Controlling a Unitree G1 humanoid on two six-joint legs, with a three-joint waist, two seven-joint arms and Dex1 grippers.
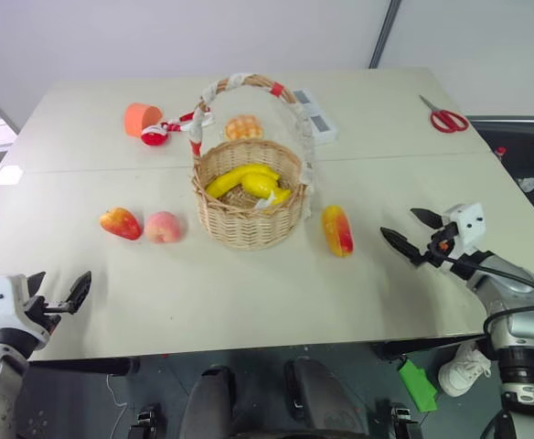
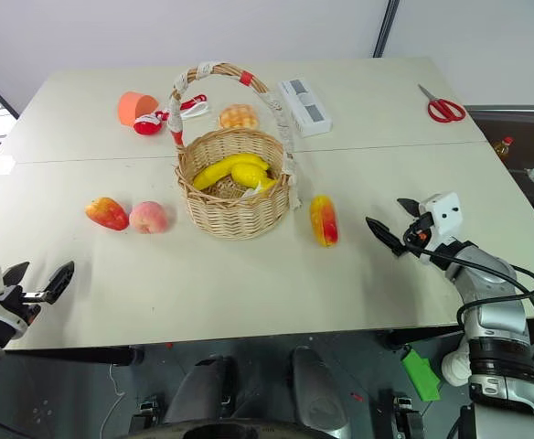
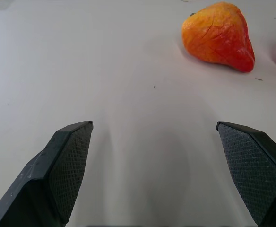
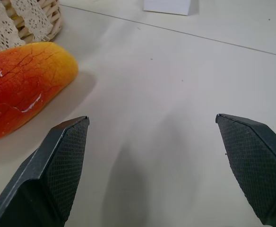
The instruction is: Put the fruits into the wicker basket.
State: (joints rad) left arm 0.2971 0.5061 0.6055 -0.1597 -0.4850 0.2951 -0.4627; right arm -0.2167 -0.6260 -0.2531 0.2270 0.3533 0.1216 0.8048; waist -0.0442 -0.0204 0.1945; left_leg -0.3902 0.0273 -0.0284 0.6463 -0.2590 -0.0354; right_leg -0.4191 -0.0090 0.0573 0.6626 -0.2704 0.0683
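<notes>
A round wicker basket (image 1: 249,206) with a tall ribbon-wrapped arched handle stood near the middle of a pale desk (image 1: 249,293). Inside it lay a yellow banana (image 1: 246,180) and a rounder yellow fruit, like a lemon. Three fruits remained on the desk. A red-and-yellow mango (image 1: 337,230) lay just beside the basket at its 3 o'clock. A pink peach (image 1: 163,227) and a red-orange apple (image 1: 121,223) sat close together at the basket's 9 o'clock, the apple farther out.

The right gripper (image 1: 411,233) hovered above the desk at the mango's 3 o'clock, near it but apart, its black fingers (image 4: 64,156) spread wide and holding nothing. The left gripper (image 1: 61,294) hung by the desk's near edge, at about 7 o'clock from the apple and well apart from it, its fingers (image 3: 69,163) likewise released and empty.

The step in hand appeared to be the reach for a fruit, most likely the mango. The next move would probably call for bringing the right fingers around the mango's middle and closing on it before lifting it over the rim.

Beyond the basket, from 10 to 1 o'clock, lay an orange cup (image 1: 141,118), a tan bun (image 1: 243,127) and a white box (image 1: 313,116). Red scissors (image 1: 447,119) lay at the far right.
</notes>
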